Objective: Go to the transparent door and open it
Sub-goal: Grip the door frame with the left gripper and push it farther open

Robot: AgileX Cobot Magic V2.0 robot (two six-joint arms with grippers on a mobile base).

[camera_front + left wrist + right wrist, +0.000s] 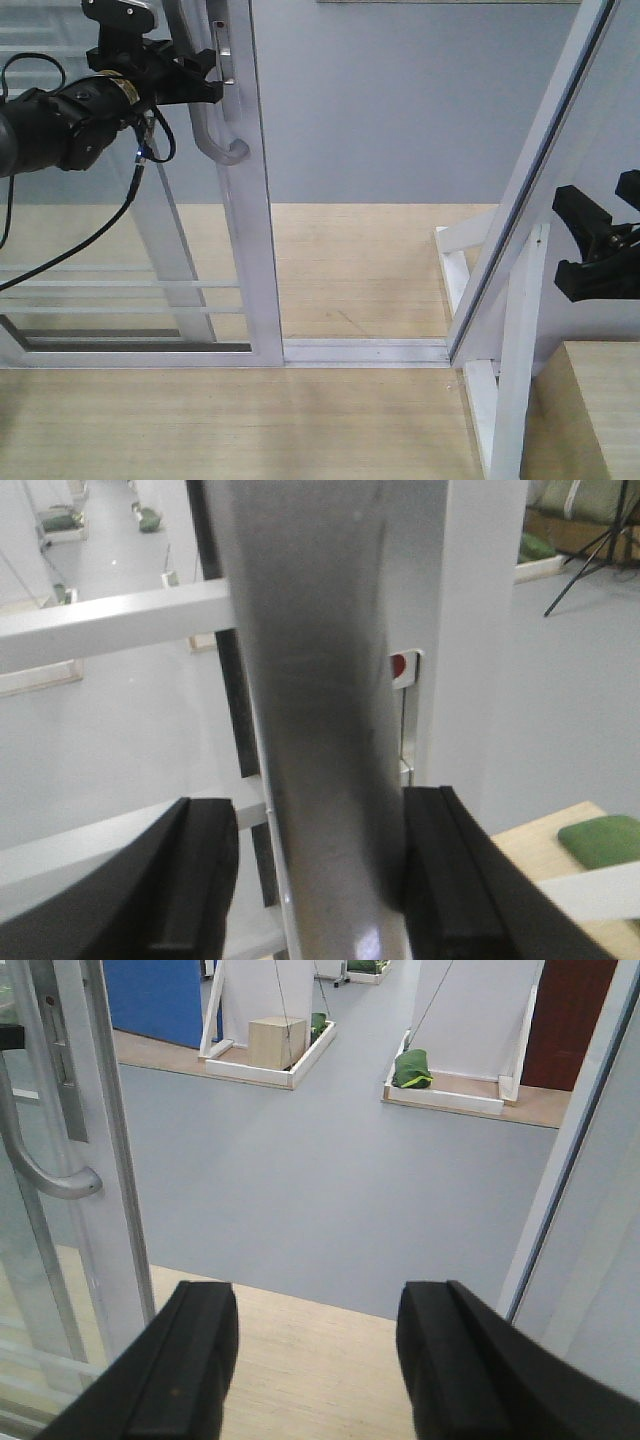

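Two fingers (200,880) of the left end effector (320,890) straddle the curved handle (320,680) of the glass door (255,200) just ahead, slightly spread with one pad touching, apparently to drag it sideways, while the right end effector (315,1360) hangs spread wide, empty.

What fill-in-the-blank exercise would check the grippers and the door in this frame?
1. The left gripper has its fingers on either side of the transparent door's curved ____.
2. The right gripper is open and holds ____.
3. In the left wrist view, the small indicator dot beside the bar is coloured ____.

Missing words: handle; nothing; red.
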